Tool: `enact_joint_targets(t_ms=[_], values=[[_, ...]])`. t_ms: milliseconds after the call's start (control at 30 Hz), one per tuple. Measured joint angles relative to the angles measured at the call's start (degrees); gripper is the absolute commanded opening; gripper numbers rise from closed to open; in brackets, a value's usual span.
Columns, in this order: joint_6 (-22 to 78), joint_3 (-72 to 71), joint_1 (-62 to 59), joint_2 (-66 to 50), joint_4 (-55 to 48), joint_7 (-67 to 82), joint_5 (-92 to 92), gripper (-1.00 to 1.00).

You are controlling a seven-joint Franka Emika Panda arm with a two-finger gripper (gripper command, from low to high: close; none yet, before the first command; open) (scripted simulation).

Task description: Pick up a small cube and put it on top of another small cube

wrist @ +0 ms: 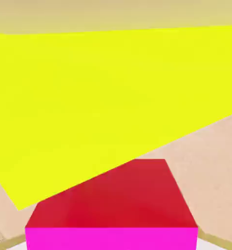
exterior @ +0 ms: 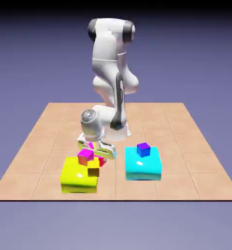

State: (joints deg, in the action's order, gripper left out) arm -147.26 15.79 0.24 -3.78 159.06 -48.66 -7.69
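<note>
A small magenta cube sits between the fingers of my gripper, which is shut on it over the far edge of the big yellow block. In the hand view this cube fills the bottom edge, magenta in front and red on the face above, and hides both fingertips. The yellow block spreads across most of that view beyond it. A small orange cube rests on the yellow block, just nearer the camera than the magenta cube. A small blue cube stands on the cyan block.
A red patch shows just to the exterior view's right of the magenta cube. The cyan block lies to the exterior view's right of the yellow one, with a strip of tan tiled table between them.
</note>
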Motion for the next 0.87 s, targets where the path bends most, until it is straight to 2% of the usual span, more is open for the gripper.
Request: enact_joint_targets(t_ms=[133, 200, 533, 600, 733, 767, 867], values=[[5.0, -0.6, -1.6, 4.5, -0.8, -2.9, 2.5, -1.00], [8.9, -4.8, 3.8, 6.9, -2.4, -4.7, 1.6, -1.00], [28.2, -25.6, 8.0, 18.7, -10.7, -13.6, -2.4, -1.00], [28.5, -26.0, 8.1, 18.9, -10.8, -13.8, -2.4, -1.00], [18.6, -26.8, 8.6, 13.3, -6.4, -13.6, -3.1, -1.00], [16.3, -26.9, 8.7, 12.1, -5.4, -13.5, -3.3, 1.00], [18.8, -26.7, 8.5, 13.4, -6.5, -13.7, -2.9, 1.00]])
